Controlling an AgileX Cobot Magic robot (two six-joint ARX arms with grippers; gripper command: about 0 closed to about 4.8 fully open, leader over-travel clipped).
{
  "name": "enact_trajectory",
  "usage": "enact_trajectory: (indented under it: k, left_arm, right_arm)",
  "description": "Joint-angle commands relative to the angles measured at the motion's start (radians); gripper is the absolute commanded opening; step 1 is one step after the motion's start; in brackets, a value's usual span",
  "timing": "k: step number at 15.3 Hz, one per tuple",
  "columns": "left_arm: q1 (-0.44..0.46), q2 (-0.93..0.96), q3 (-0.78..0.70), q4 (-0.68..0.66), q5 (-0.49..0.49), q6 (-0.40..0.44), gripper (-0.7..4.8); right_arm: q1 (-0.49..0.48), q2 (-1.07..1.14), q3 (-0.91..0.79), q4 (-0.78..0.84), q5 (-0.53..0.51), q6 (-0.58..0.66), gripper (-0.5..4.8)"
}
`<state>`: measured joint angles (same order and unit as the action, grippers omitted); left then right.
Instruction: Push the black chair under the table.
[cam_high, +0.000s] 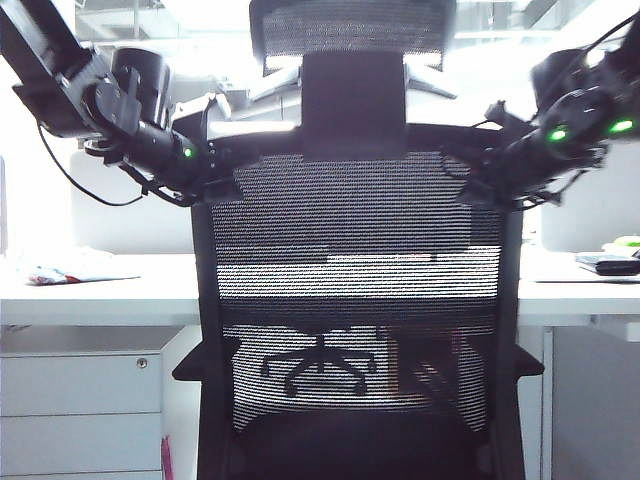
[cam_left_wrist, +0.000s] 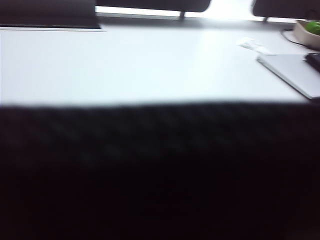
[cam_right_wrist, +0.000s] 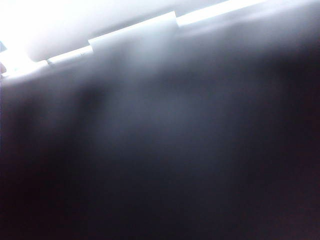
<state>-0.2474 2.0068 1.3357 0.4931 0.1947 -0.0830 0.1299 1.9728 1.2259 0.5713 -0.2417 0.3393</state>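
Black chair (cam_high: 355, 300) between left claw (cam_high: 222, 183) and right claw (cam_high: 478, 187); grips unreadable

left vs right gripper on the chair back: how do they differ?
Side: the left gripper meets the black chair at the backrest's upper left corner, the right gripper at its upper right. Arm: the left reaches down from the upper left, the right from the upper right. Shared: both sit at about the same height against the frame; neither wrist view shows fingers, so open or shut is unclear.
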Motion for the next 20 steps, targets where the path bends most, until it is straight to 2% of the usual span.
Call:
enact_trajectory:
  k: [1,3,5,7,10,14,15,20]
  left_arm:
    - [-0.038,-0.090,-0.095,0.099,0.004,-0.005,-0.06]
    - [-0.058,-0.148,-0.142,0.106,0.002,-0.024,-0.06]
    - [-0.058,-0.284,-0.243,0.105,-0.004,-0.076,-0.06]
    - [-0.058,-0.414,-0.338,0.102,-0.032,-0.090,-0.06]
    - [-0.058,-0.773,-0.531,-0.027,-0.064,-0.085,-0.06]
    - [-0.058,-1.130,-0.669,-0.230,-0.116,-0.070,-0.06]
    - [-0.058,-1.270,-0.726,-0.318,-0.126,-0.067,-0.06]
    - [-0.058,-1.575,-0.884,-0.485,-0.158,-0.094,-0.06]
  right_arm:
    - [0.011,-0.113,-0.136,0.094,0.034,0.019,-0.06]
    - [0.012,-0.181,-0.203,0.096,0.034,0.041,-0.06]
    - [0.024,-0.323,-0.313,0.095,0.041,0.087,-0.06]
    - [0.031,-0.463,-0.399,0.078,0.041,0.104,-0.06]
    - [0.030,-0.779,-0.514,-0.077,0.042,0.105,-0.06]
    - [0.030,-1.055,-0.597,-0.224,0.066,0.097,-0.06]
    - [0.029,-1.161,-0.631,-0.332,0.069,0.051,-0.06]
    - [0.028,-1.448,-0.766,-0.523,0.095,0.026,-0.06]
